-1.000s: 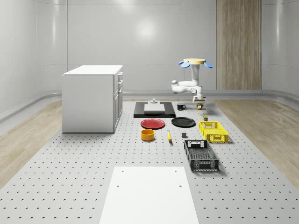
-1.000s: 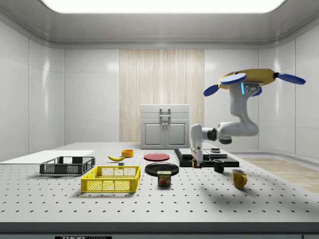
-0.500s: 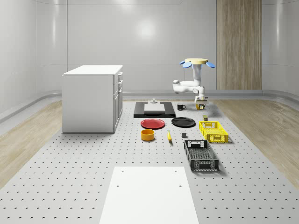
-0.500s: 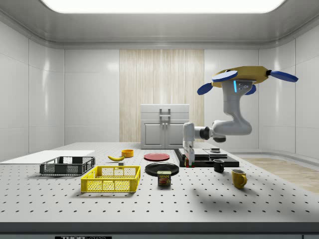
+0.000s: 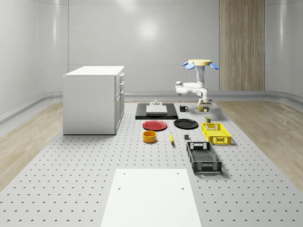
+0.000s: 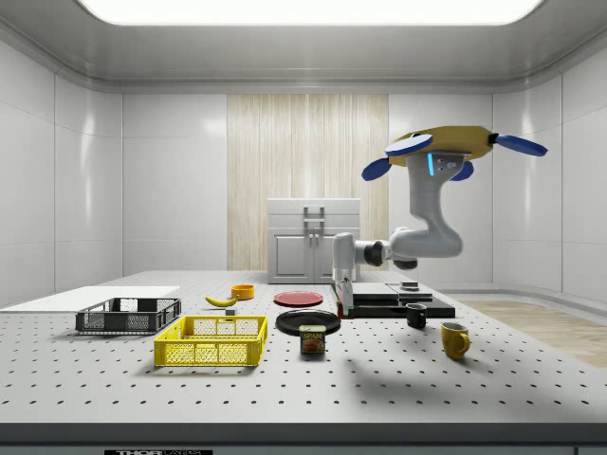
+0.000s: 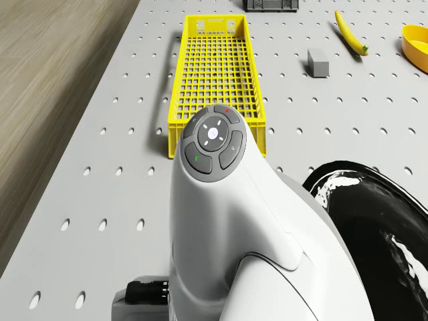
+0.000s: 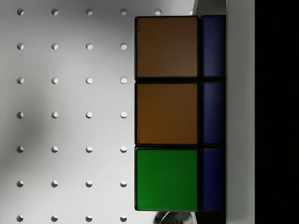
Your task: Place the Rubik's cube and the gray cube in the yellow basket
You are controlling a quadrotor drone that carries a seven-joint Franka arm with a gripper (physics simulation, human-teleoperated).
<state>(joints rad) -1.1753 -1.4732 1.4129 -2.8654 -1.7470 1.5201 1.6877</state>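
The Rubik's cube (image 8: 167,113) was apparently pinched in the jaws; it was best lowered gently inside the yellow basket (image 7: 216,73)

a yellow drone body (image 6: 453,139) with blue rotors carries a glossy white jointed arm (image 6: 422,227).

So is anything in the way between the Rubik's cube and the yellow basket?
A small can stands on the table between them. The hand holds the Rubik's cube a little above the can's top, with the yellow basket beyond. The drone hovers over the table.
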